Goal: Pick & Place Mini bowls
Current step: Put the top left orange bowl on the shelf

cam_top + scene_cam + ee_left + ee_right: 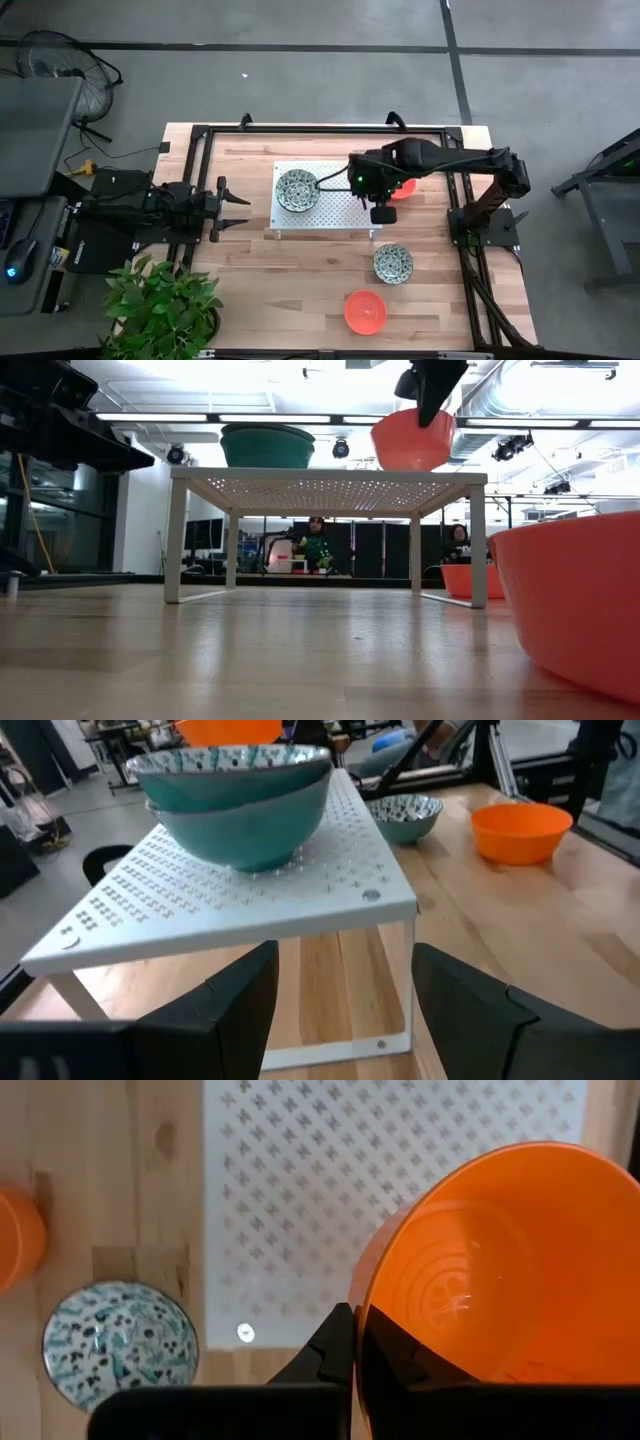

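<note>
A white perforated platform on thin legs stands at the middle of the wooden table, which fills the centre of the overhead frame. A leafy green plant sits at the lower left, with a fan in the upper left corner and a computer mouse at the far left edge. Through the platform's legs in the table-level view, a person sits far back in the room.

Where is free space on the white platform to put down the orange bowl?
The right gripper holds an orange bowl above the perforated platform. Only the speckled bowl stack occupies its left part; the middle and right are bare. The left gripper waits open beside the platform.
</note>
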Available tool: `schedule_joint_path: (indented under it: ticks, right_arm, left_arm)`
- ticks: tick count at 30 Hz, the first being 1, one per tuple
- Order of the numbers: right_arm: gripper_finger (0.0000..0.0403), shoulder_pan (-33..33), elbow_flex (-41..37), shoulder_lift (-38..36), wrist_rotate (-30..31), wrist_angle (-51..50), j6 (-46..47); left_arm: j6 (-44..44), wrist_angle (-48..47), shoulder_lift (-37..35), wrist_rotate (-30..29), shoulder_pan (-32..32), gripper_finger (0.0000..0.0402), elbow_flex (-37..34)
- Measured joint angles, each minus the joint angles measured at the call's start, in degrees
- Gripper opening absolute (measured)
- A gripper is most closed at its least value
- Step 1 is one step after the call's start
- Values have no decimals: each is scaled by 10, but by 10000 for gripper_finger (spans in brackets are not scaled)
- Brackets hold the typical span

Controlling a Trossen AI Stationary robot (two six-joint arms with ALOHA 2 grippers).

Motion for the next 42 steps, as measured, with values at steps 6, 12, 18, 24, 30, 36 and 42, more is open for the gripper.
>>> schedule_joint_path:
  ticks: [6,12,18,24,30,36,42]
  right_arm:
    - [0,14,-34,0,-1,59,14]
    - [0,14,-62,0,-2,116,22]
    - [0,15,-81,0,-1,152,17]
    - [0,22,-105,0,2,169,-18]
    - [0,38,-108,0,18,175,-55]
    - [0,41,-108,5,35,171,-95]
    - [0,41,-108,16,38,168,-140]
  left_arm:
    - [1,-29,0,-2,0,225,0]
    - [0,-32,0,-4,0,225,0]
    - [-3,-34,0,-5,0,225,0]
    - [-4,-34,0,-5,0,225,0]
    - [-4,-34,0,-5,0,225,0]
    - [-5,-34,0,-5,0,225,0]
    - [-5,-37,0,-6,0,225,1]
